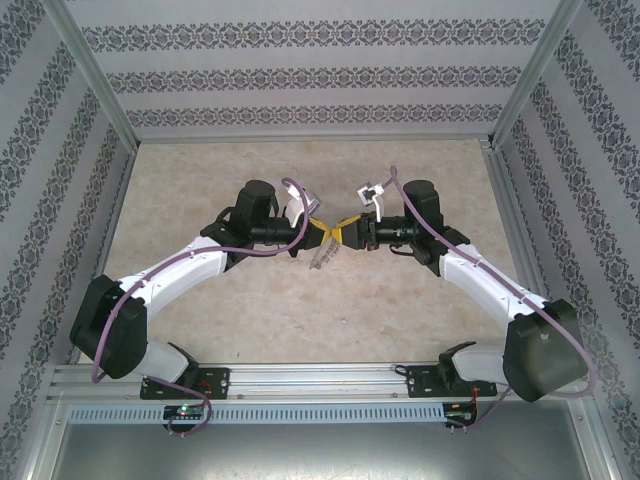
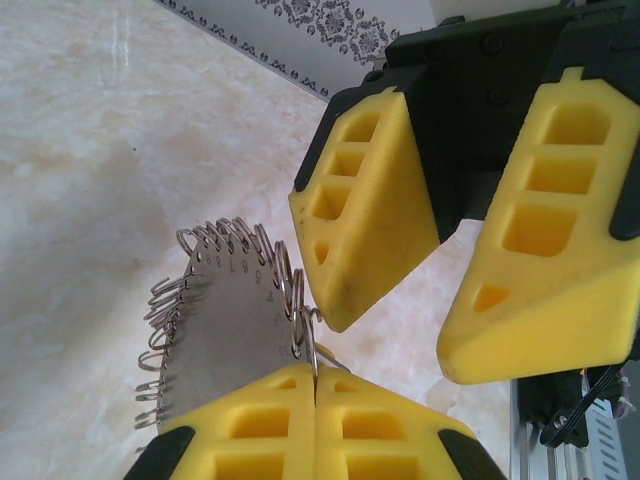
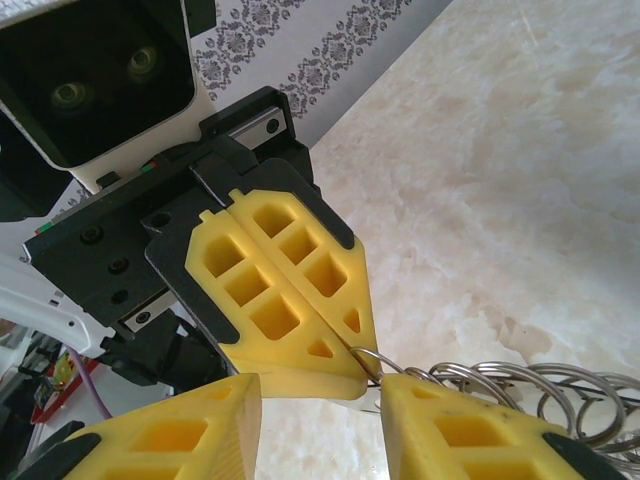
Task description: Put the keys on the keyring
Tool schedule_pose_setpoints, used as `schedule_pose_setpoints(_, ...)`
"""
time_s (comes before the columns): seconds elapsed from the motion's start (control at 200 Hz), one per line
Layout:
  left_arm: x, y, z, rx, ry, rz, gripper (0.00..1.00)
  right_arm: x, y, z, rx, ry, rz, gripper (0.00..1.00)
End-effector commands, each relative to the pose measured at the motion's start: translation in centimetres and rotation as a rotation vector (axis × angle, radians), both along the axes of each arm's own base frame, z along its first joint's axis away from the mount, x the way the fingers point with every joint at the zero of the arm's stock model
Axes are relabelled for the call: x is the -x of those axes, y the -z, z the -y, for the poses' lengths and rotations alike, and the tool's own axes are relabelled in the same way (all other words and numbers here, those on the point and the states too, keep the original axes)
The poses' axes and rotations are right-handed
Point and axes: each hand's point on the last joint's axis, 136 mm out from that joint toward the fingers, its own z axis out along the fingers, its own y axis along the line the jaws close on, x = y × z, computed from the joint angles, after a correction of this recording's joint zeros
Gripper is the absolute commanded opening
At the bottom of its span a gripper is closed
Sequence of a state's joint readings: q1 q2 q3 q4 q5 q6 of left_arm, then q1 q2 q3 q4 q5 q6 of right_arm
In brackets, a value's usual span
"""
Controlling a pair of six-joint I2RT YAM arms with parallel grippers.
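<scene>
Your L gripper is clamped shut on one wire loop of the large, thin, silvery metal keyring w/ loop-fringed rim; the rest hangs off beside its tips. Straight across, tip-to-tip, R gripper has jaws partly apart just beside the ring. It carries nothing.

We find the grippers nose to nose above the table. Straight ahead of the left gripper, the way is barred by the right gripper. Its fingers stand apart, with the left fingertips just before that gap. The keyring, pinched in the left gripper, fans out to the left of its tips and blocks that side. Behind each wrist and out to either side, we see open tabletop up to the patterned walls.
</scene>
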State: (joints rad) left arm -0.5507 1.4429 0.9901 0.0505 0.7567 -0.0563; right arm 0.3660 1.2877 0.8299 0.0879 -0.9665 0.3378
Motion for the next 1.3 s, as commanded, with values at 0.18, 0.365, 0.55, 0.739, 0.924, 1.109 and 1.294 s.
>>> schedule_pose_setpoints(0.18,0.6,-2.3,1.0,0.046,0.064,0.044,0.0,-1.6,-0.6,0.6,0.004,0.044,0.051,0.38)
schedule_pose_setpoints(0.365,0.6,-2.3,1.1,0.047,0.066,0.045,0.0,-1.7,-0.6,0.5,-0.002,0.036,0.043,0.38)
schedule_pose_setpoints(0.55,0.6,-2.4,1.2,0.053,0.072,0.038,0.0,-1.6,-0.7,-0.1,-0.006,0.004,0.043,0.38)
schedule_pose_setpoints(0.739,0.5,-2.5,1.3,0.057,0.072,0.039,0.0,-1.0,-0.4,-0.8,-0.002,-0.041,0.033,0.37)
schedule_pose_setpoints(0.924,0.3,-2.7,1.2,0.06,0.058,0.049,0.0,-0.2,0.5,-0.6,0.01,-0.053,0.015,0.29)
schedule_pose_setpoints(1.109,-0.1,-2.7,1.2,0.057,0.044,0.056,0.0,0.4,1.0,-0.4,0.014,-0.057,0.005,0.24)
schedule_pose_setpoints(1.294,-0.2,-2.9,1.2,0.061,0.034,0.061,0.0,0.8,1.4,-0.5,0.018,-0.068,-0.003,0.24)
